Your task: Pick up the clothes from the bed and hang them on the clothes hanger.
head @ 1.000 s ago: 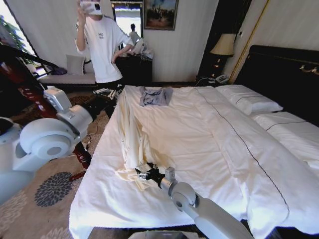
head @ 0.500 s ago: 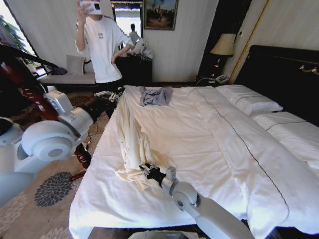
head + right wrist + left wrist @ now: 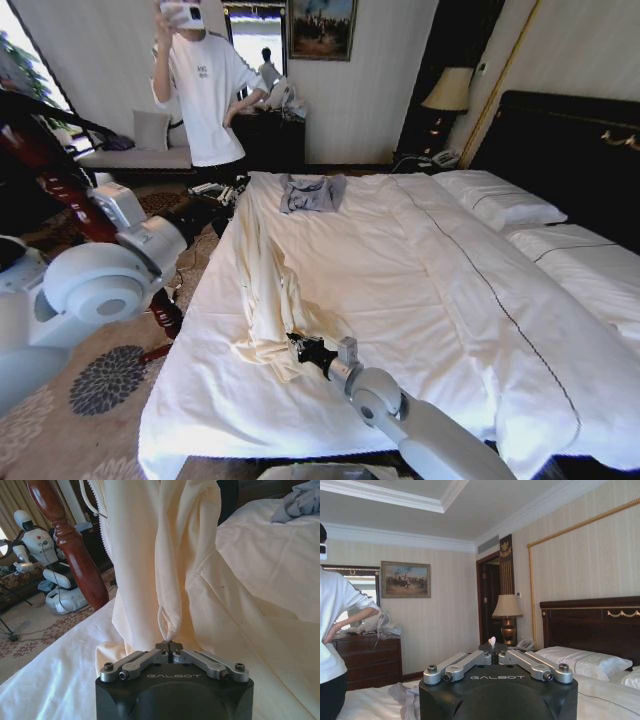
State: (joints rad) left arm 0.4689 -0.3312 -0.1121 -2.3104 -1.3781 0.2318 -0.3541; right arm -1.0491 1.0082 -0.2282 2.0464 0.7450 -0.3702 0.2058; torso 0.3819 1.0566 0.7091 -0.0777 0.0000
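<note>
Where the right tool [image 3: 297, 343] rests low on the bed [image 3: 420, 300], the clothes [image 3: 265, 280] lie directly ahead of it and touching it: one cream shirt, its lower end heaped on the sheet at the fingertips, the rest drawn up and away in a long tight band toward the left tool [image 3: 222, 198].
Right tool: clenched, fingertips together on a small fold of the shirt's cloth.
Left tool: raised off the bed's far corner; its fingertips are closed together, but what they hold cannot be told.
Count: one cream shirt; one small grey-blue garment [image 3: 310, 192], well beyond the right tool; two white pillows [image 3: 500, 205]; one dark-red wooden post [image 3: 70, 540] beside the hanging cloth.
</note>
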